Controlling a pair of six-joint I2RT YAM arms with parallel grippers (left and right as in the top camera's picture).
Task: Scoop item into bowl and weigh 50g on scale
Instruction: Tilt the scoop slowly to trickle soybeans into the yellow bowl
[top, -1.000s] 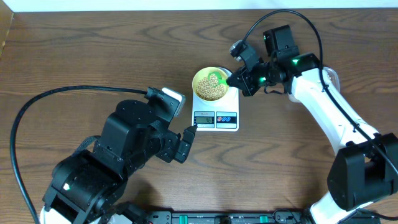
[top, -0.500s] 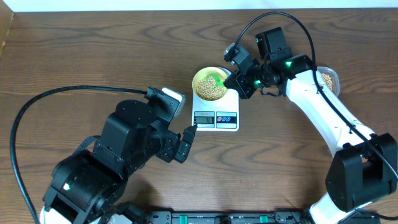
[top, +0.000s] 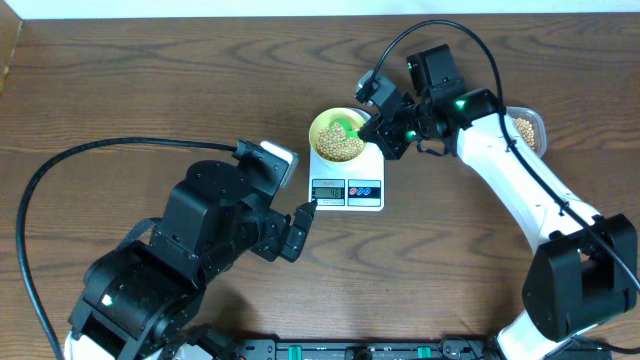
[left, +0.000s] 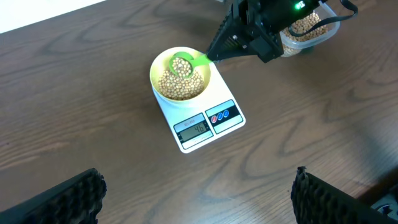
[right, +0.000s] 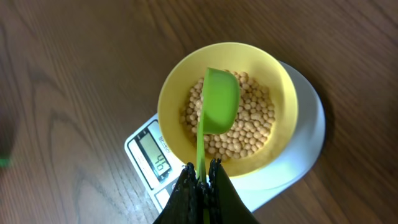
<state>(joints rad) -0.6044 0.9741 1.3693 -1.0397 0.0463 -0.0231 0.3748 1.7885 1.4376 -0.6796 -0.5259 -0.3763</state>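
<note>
A pale yellow bowl (top: 318, 126) stands on the white scale (top: 372, 162) at mid-table, holding a layer of tan beans (top: 341, 147). My right gripper (top: 373, 127) is shut on the handle of a green scoop (right: 219, 99). The scoop's cup hangs over the beans (right: 252, 124) inside the bowl (right: 169, 102), and I see no beans on it in the right wrist view. The thin handle runs down between the right gripper's (right: 204, 169) closed fingers. The scale's display (right: 154, 155) shows digits. My left gripper (left: 198, 180) stands open and empty over bare wood, near the scale (left: 231, 99).
A clear plastic tub (top: 527, 128) with more beans sits at the right, partly behind my right arm; it also shows in the left wrist view as the tub (left: 306, 28). A black cable (top: 60, 170) loops across the left of the wooden table.
My right arm has shifted a little to the left with the scoop over the bowl, uncovering the tub behind it. The left arm has not moved.
</note>
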